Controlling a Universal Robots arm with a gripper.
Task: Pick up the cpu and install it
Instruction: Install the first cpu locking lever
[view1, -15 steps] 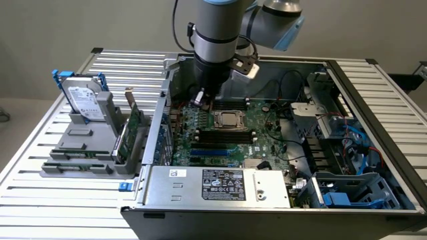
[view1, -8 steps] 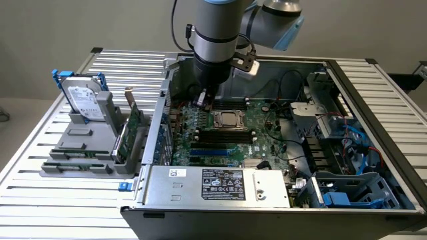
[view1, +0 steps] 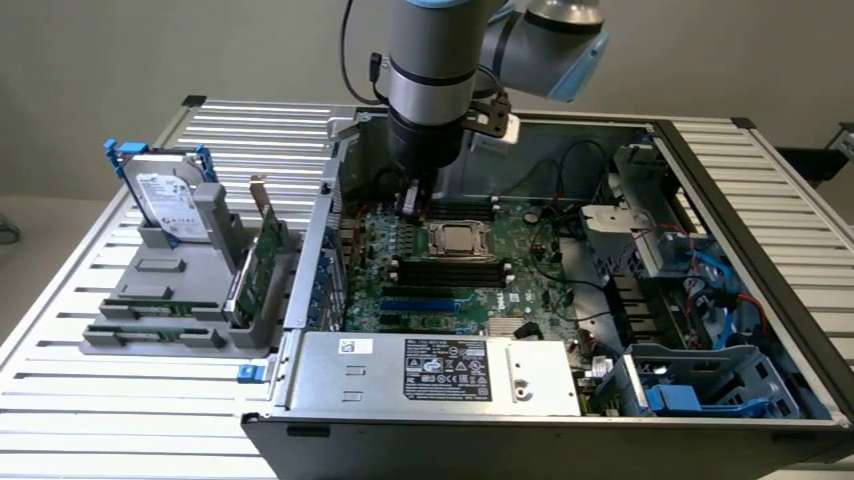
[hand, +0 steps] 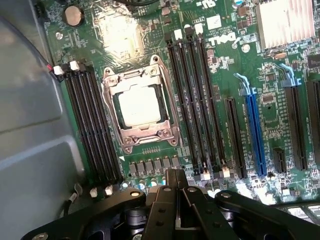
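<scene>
Cpu (hand: 139, 105) sits seated in socket frame (hand: 141, 104); claw (hand: 176, 192) closed, empty, just beside it. Installation step judged complete; latching the frame remains unconfirmed.

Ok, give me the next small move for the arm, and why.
Probably lift straight up, slowly: the cpu already lies inside the socket frame, and the shut fingers hold nothing, low over the motherboard beside it.
</scene>
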